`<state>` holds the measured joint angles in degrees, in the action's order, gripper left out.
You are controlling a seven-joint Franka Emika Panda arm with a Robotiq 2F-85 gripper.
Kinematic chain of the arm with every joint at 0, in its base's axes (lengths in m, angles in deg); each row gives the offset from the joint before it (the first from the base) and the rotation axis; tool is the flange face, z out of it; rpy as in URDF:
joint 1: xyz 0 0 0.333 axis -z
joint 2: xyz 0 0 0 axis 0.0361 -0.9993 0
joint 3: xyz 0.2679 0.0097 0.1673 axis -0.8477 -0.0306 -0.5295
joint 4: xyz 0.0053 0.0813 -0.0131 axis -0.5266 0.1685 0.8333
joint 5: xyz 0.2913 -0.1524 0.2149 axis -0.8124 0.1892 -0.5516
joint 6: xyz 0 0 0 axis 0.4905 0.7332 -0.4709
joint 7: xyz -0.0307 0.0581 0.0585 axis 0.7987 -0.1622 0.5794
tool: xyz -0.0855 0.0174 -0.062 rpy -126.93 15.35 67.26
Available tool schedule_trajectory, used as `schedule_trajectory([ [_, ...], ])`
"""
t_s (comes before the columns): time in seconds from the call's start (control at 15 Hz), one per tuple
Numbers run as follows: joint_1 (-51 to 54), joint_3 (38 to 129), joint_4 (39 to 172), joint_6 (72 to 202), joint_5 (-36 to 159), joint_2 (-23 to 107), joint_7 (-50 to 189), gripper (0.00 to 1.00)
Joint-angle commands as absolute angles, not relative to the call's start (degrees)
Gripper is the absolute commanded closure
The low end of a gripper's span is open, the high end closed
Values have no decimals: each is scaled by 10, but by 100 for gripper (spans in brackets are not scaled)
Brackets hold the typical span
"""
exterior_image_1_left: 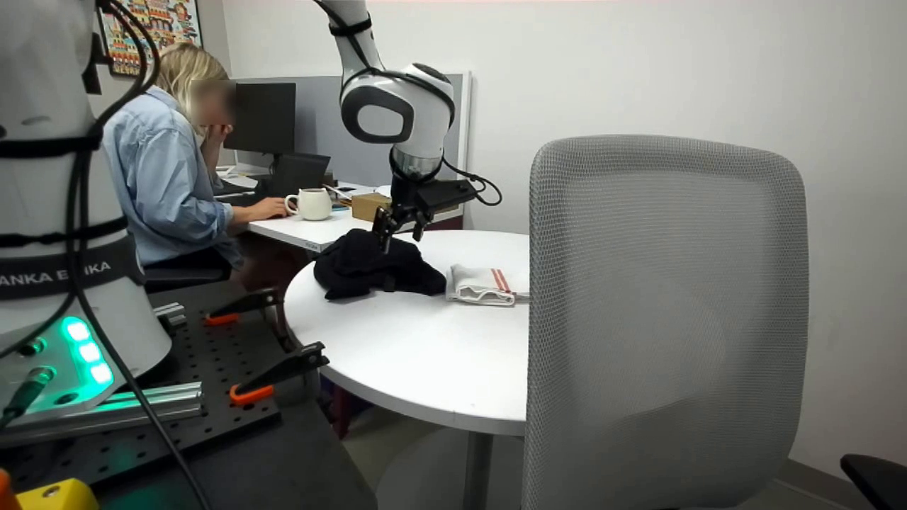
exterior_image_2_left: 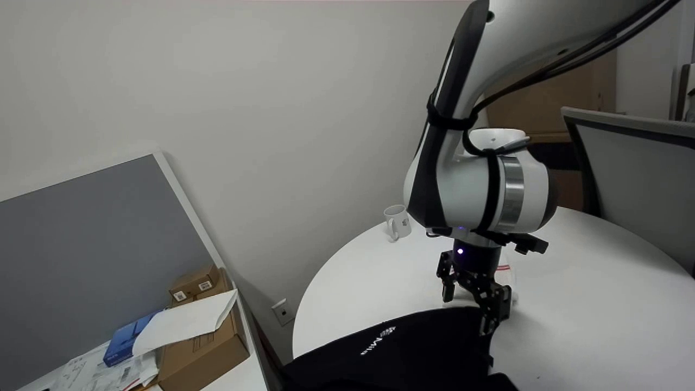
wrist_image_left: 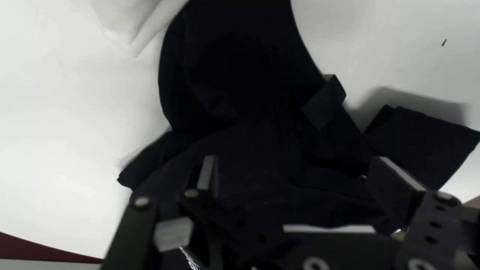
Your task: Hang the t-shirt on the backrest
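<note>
The t-shirt (exterior_image_1_left: pixel 382 273), black and bunched up, lies on the round white table (exterior_image_1_left: pixel 425 354) directly beneath the gripper (wrist_image_left: pixel 293 167). In the wrist view the fingers (wrist_image_left: pixel 206 174) stand wide apart with dark fabric below and between them, and no fold looks pinched; whether the tips touch the fabric I cannot tell. Just beside the gripper, next to the t-shirt, sits a folded white cloth (exterior_image_1_left: pixel 485 285) with red stripes. Farther from the gripper, near the table's edge, stands a white mug (exterior_image_2_left: pixel 398 222). Well apart from the gripper is the chair backrest (exterior_image_1_left: pixel 673 319), with no garment over any part that shows in both exterior views.

By my reading, the task is at an early stage: the gripper is placed over the t-shirt, but the grasp is not made. Closing on the fabric, lifting it clear, carrying it to the backrest, draping it over the top and letting go all remain.
</note>
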<state>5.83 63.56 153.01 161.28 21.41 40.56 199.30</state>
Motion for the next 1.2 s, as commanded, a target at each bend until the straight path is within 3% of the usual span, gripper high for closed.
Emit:
schedule_trajectory([
  [0.0, 86, 616, 1507, 1661, 202, 355, 2044, 0],
  [0.13, 94, 609, 1498, 1683, 189, 335, 2067, 0],
  [0.2, 103, 600, 1495, 1689, 186, 327, 2075, 25],
  [0.33, 117, 585, 1491, 1695, 177, 319, 2091, 32],
  [0.87, 162, 551, 1495, 1676, 173, 331, 2100, 94],
  [1.0, 176, 547, 1499, 1659, 167, 352, 2086, 100],
  [1.13, 192, 543, 1501, 1640, 151, 379, 2070, 100],
])
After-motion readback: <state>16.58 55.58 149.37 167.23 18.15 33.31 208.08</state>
